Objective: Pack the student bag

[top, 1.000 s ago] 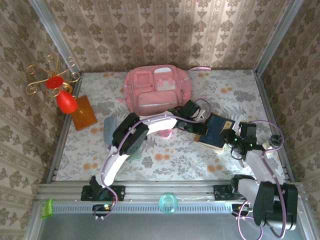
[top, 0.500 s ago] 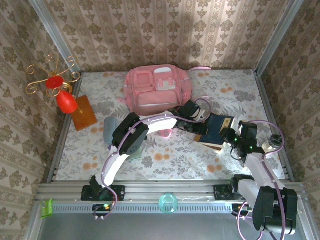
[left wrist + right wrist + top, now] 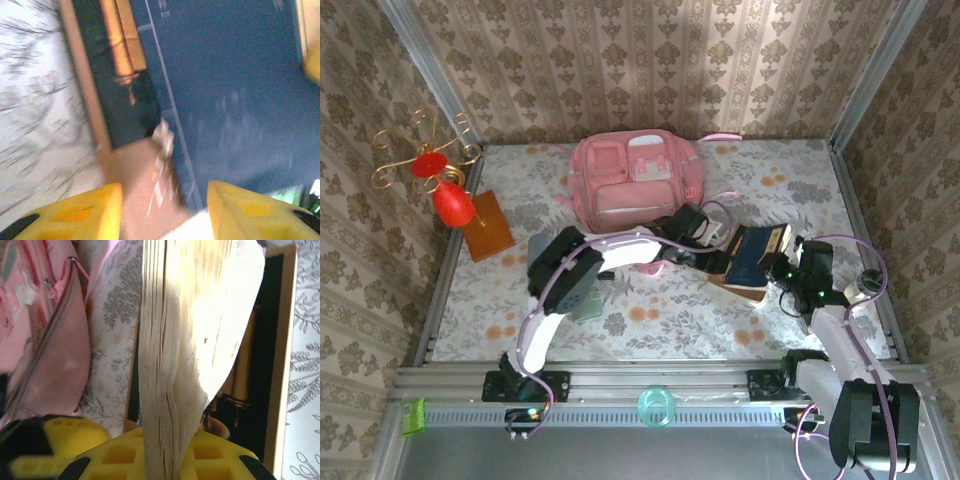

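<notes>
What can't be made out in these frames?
- Left wrist: motion blur. The print on the blue book is unreadable, and the brownish shape between the left gripper fingers is unidentifiable.
- Right wrist: the blue book's pages, clamped in the right gripper, hide most of the dark book beneath.
- Top external: the student bag zips are too small to tell whether they are open or shut.

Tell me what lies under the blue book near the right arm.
Under the blue book lies a second book with a dark cover and a tan border, seen only in part. The rest of its cover is hidden by the blue book.
</notes>
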Tool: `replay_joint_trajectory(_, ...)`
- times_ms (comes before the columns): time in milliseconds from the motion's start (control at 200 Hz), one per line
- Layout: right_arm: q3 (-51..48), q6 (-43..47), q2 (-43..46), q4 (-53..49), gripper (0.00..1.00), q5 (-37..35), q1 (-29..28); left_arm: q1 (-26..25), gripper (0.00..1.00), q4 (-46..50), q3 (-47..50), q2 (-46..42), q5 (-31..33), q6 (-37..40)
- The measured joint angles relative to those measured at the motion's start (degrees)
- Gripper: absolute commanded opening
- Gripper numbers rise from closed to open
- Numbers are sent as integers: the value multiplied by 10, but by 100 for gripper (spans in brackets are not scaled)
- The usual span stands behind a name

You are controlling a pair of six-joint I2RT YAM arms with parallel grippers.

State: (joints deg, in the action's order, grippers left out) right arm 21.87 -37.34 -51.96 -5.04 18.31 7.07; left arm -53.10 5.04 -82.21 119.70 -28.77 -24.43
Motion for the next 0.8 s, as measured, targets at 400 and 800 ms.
replay_joint_trajectory(400, 69, 0, -22, -8, 0, 19, -62, 157, 58, 112, 66, -196, 140, 275)
replay_joint_trajectory(800, 76, 0, -48, -11, 0, 14, -76, 195, 30, 257, -5, -99, 77, 390)
